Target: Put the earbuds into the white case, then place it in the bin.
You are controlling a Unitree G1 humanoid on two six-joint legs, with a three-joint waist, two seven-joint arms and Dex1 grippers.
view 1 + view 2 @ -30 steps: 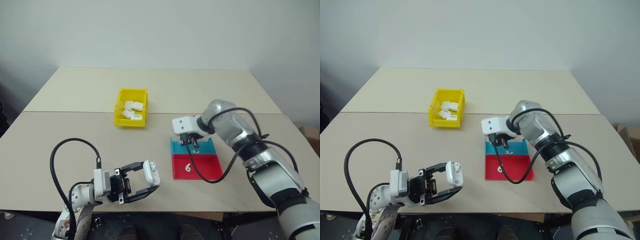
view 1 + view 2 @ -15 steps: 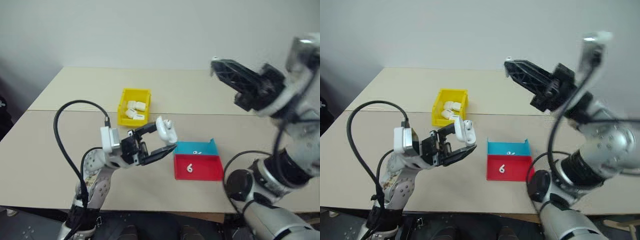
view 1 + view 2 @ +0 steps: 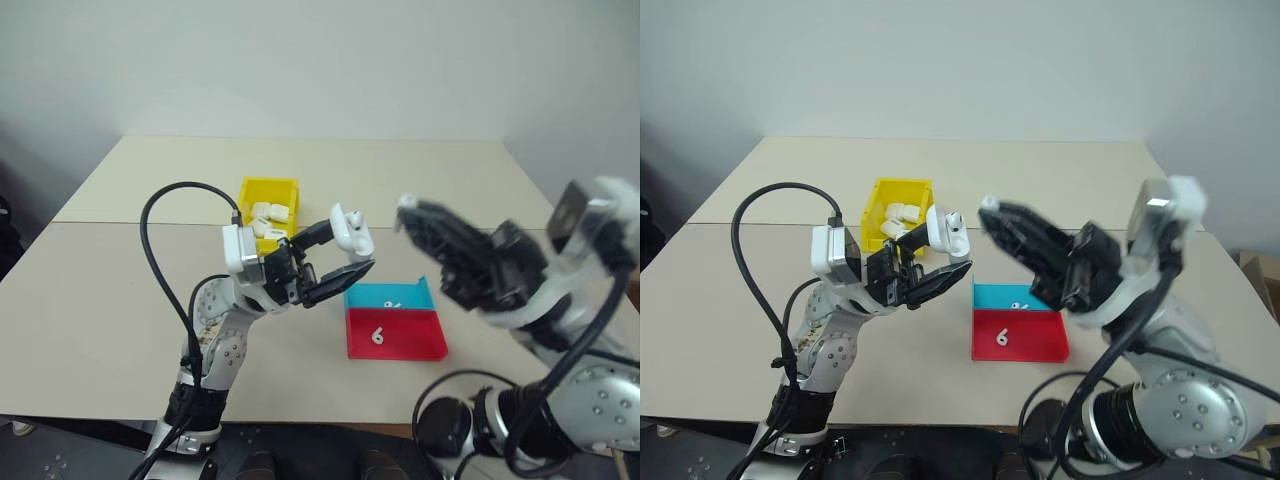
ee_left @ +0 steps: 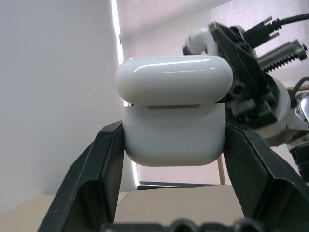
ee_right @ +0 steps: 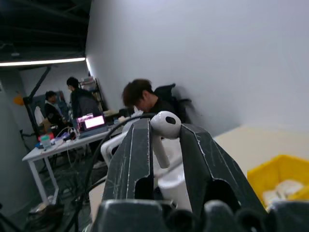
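A white mark shaped like the figure 6 is showing on the floor of the red tray; whether it is printed there or is a small thing lying in the tray cannot be told. Small white marks are showing in the blue tray just behind it, too small to read. No other text, label, brand or sign is showing clearly enough to read.

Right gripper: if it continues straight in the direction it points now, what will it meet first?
Probably the white case that the left gripper holds up. The right gripper, shut on an earbud, points toward it, and the case shows just beyond its fingertips. Depth is unclear.
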